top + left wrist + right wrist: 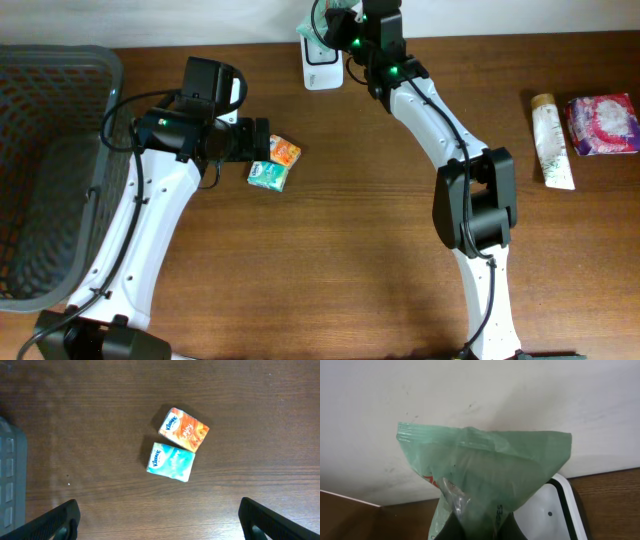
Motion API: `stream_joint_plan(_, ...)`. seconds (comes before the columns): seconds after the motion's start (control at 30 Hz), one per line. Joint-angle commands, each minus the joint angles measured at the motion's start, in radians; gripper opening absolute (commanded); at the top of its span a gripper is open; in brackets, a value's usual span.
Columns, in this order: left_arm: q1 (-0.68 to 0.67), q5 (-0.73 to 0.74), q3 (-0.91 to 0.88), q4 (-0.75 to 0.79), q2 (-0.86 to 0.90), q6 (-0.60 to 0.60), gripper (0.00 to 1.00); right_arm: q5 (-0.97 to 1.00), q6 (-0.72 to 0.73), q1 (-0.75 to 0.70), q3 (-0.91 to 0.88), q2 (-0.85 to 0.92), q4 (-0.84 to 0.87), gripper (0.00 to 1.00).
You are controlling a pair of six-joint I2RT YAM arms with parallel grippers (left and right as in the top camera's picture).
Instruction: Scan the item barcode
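Overhead: right gripper (345, 33) is clenched on a crinkled green plastic pouch (333, 20), right above the white, black-rimmed scanner (322, 64) at the table's far edge.
Overhead, left side: left gripper (262, 140) is spread wide beside two small tissue packs.
Left wrist: orange tissue pack (183, 429) and teal tissue pack (170, 462) lie touching on the dark wooden table (260, 420), with nothing gripped.
Right wrist: the pouch is pinched from below, upright against the pale wall, with the scanner just behind it.

A basket (50, 170) sits at the worktop's (340, 260) left edge. Two tissue packs (268, 175) lie touching just beside my left gripper (262, 140). A tube (552, 140) and packet (602, 124) lie far right.
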Motion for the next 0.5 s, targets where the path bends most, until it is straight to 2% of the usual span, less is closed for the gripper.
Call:
stream_joint_plan(0.0,0.000,-0.003,0.002,-0.002,-0.002,0.005,0.99,0.061,-0.014,-0.006,0.013,0.003,-0.109,0.04)
stream_joint_plan(0.1,0.000,-0.003,0.002,-0.002,-0.003,0.005,0.99,0.058,-0.019,-0.006,0.012,0.035,-0.123,0.04)
stream_joint_plan(0.3,0.000,-0.003,0.002,-0.002,-0.002,0.005,0.99,0.057,-0.014,-0.027,0.015,0.031,-0.007,0.04)
stream_joint_plan(0.47,0.000,-0.003,0.002,-0.002,-0.003,0.005,0.99,0.054,-0.016,-0.089,0.015,-0.053,-0.067,0.04)
